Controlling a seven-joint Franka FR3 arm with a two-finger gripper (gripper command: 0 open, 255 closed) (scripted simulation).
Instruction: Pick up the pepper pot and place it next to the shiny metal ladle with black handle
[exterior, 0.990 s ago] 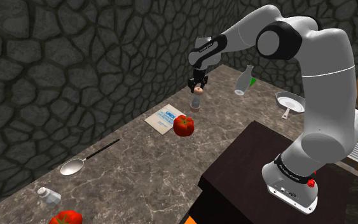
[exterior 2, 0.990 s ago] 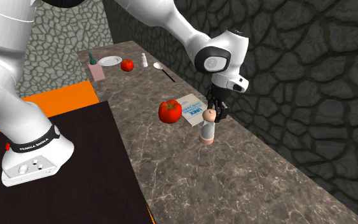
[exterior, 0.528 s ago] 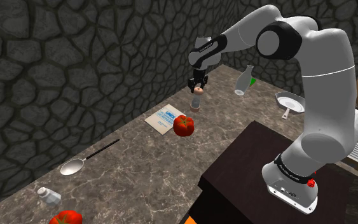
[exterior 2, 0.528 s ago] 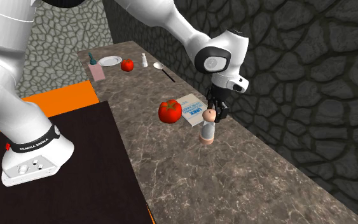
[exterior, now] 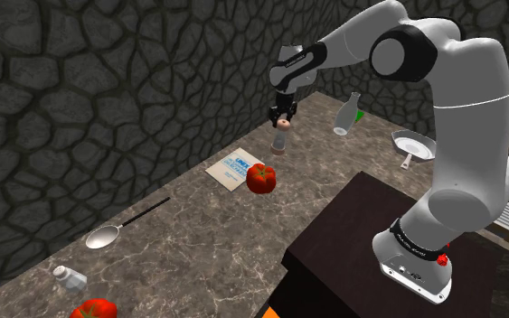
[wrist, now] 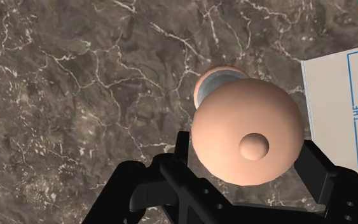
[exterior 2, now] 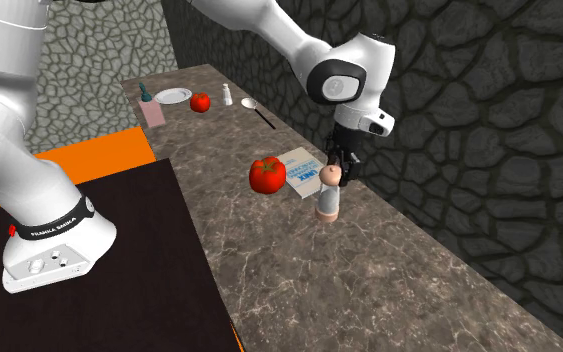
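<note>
1. Shoulder view: gripper [exterior: 282, 115] hangs tip-down from the outstretched arm over the veined stone surface [exterior: 198, 248]. Its fingers are closed on the top knob of the pepper pot [exterior: 280, 137], which is upright near the back wall. The ladle [exterior: 121, 226] lies well apart toward this view's lower left, with a shiny bowl and a thin black handle. A glossy red tomato [exterior: 261, 178] and a flat white booklet [exterior: 236, 166] lie between the two.
2. Second exterior view: the pepper pot [exterior 2: 328, 198] is a slim cylinder with a greyish body and a rounded peach cap. A grip from above probably suits it, keeping the body vertical for carrying. Whether its base clears the surface cannot be told.
3. Wrist view: the fingers [wrist: 182, 153] press opposite sides of the smooth peach dome, which bears a small central nub. The gap between them is no wider than the knob. The booklet's blue-printed corner [wrist: 339, 108] lies just beside the pot.
</note>
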